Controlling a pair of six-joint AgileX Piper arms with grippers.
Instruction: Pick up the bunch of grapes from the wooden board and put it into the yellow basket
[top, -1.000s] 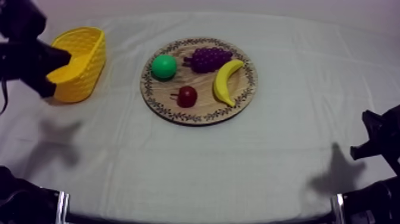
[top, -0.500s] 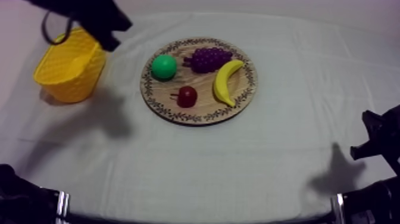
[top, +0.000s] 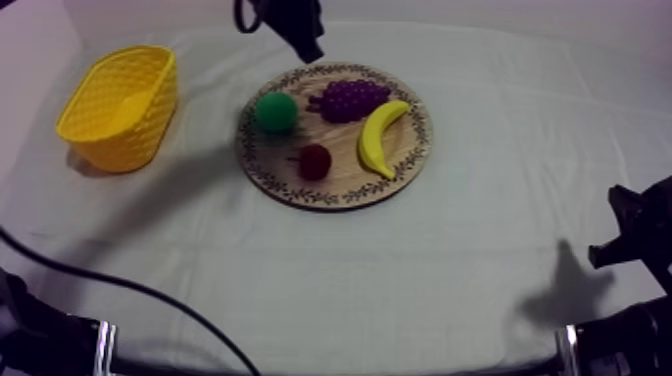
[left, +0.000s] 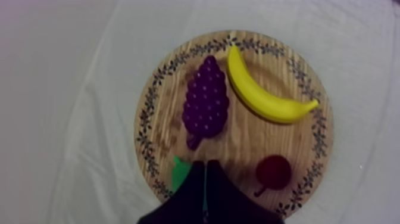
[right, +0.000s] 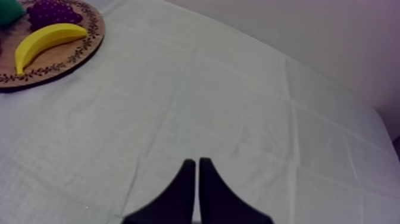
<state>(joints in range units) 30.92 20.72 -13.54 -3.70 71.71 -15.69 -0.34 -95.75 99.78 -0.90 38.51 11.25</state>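
Top view: left arm comes in at the upper left, left gripper (top: 306, 45) hanging over the far rim of the wooden board (top: 338, 190). Bunch of grapes (top: 350, 100) lies on the far half of the board, between a green round fruit (top: 275, 112) and the banana (top: 381, 136). Small red fruit (top: 315, 160) sits nearer the front. Yellow basket (top: 142, 138) stands at the left side of the worktop (top: 400, 280), well apart from the board, nothing visible inside.

Left wrist view: left gripper (left: 205, 164) looks down on the board (left: 247, 146) at a tilt. Its fingers are pressed together in a narrow wedge, nothing between them. The grapes (left: 206, 107) lie directly ahead of the wedge and clear of it. Their long axis runs nearly in line with the wedge, stem end pointing back toward the gripper. Banana (left: 268, 98) lies just beside the bunch on one flank. A sliver of the green fruit (left: 180, 173) shows right beside the gripper.

Right wrist view: right gripper (right: 197, 162) is likewise clenched on nothing, low over bare cloth, well apart from the board (right: 59, 56).

Judgement: approach phase, no grasp made. The left arm is much the nearer, and the basket is on its side. The fingers must part, move forward over the bunch, then descend. They look set to close across the short axis, which should suit. Main risk is nudging the banana.
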